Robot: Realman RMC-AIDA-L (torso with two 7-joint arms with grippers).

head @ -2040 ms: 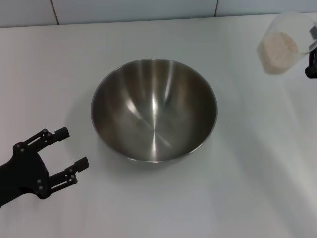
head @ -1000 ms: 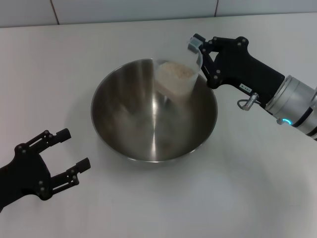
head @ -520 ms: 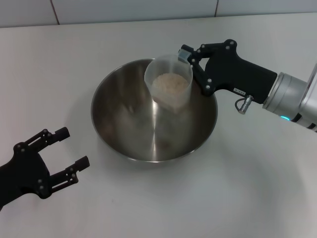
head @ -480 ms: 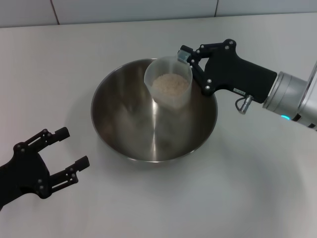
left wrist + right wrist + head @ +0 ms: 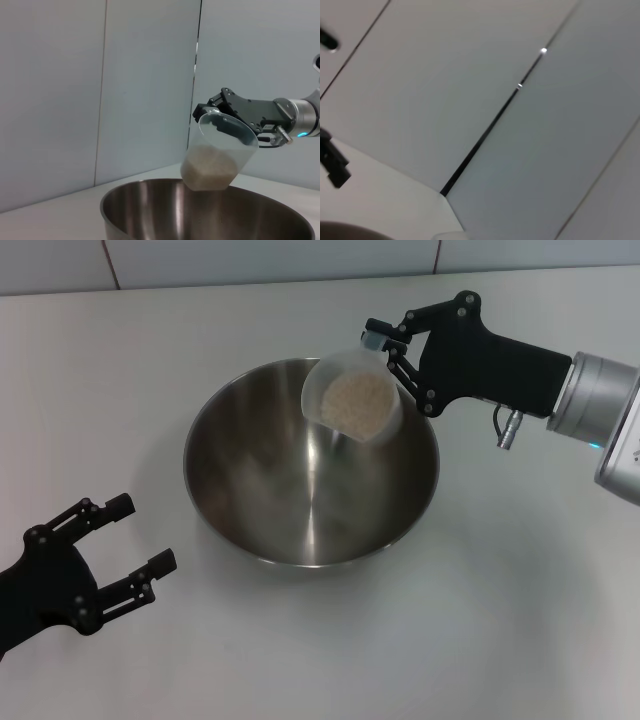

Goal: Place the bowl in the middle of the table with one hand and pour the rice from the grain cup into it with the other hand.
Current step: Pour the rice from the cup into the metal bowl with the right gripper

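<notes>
The steel bowl (image 5: 310, 465) sits on the white table (image 5: 300, 660) near its middle, its inside bare and shiny. My right gripper (image 5: 385, 365) is shut on the clear grain cup (image 5: 355, 400), held tilted over the bowl's far right rim, mouth turned toward the bowl's middle. The rice (image 5: 355, 403) lies as a pale heap inside the cup. In the left wrist view the tilted cup (image 5: 220, 152) hangs just above the bowl's rim (image 5: 165, 187). My left gripper (image 5: 120, 540) is open and empty, low by the table's front left, apart from the bowl.
A tiled wall (image 5: 300, 260) runs along the table's far edge. Bare tabletop lies around the bowl on all sides. The right wrist view shows mostly wall panels (image 5: 520, 125) and a corner of table.
The right gripper has tipped the cup further and carried it across to the bowl's far right rim. The rice has slid toward the cup's mouth. The left gripper has barely moved.
</notes>
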